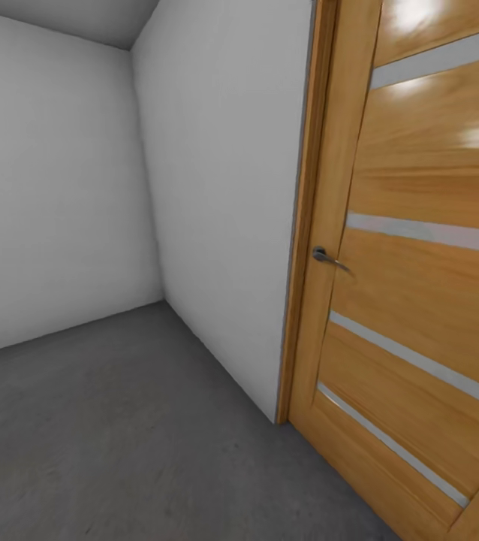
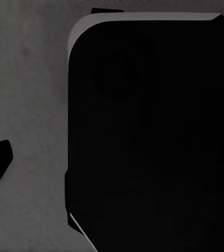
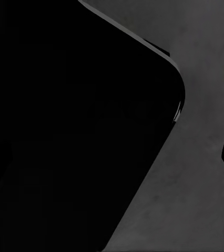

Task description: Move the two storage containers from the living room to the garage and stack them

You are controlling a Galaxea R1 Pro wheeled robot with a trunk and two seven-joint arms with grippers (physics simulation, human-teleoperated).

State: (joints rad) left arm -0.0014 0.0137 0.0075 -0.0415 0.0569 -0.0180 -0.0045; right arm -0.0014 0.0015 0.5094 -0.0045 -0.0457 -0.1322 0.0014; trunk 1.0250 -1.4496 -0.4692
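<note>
Here is the garage's rough dark grey concrete floor (image 1: pixel 119 421), running to plain white walls (image 1: pixel 217 188) and a light wooden door with frosted glass strips (image 1: pixel 420 285). The robot looks mid-transit; I cannot tell how its fingers stand.

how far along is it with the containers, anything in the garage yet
Done: nothing that can be confirmed. The head view shows a bare corner of white walls, grey concrete floor and a wooden door with frosted strips and a lever handle, so it looks like the garage, with no container on that patch of floor. In hand: nothing seen; both wrist views show dark robot body over concrete. Left: apparently both containers and the stacking.
</note>
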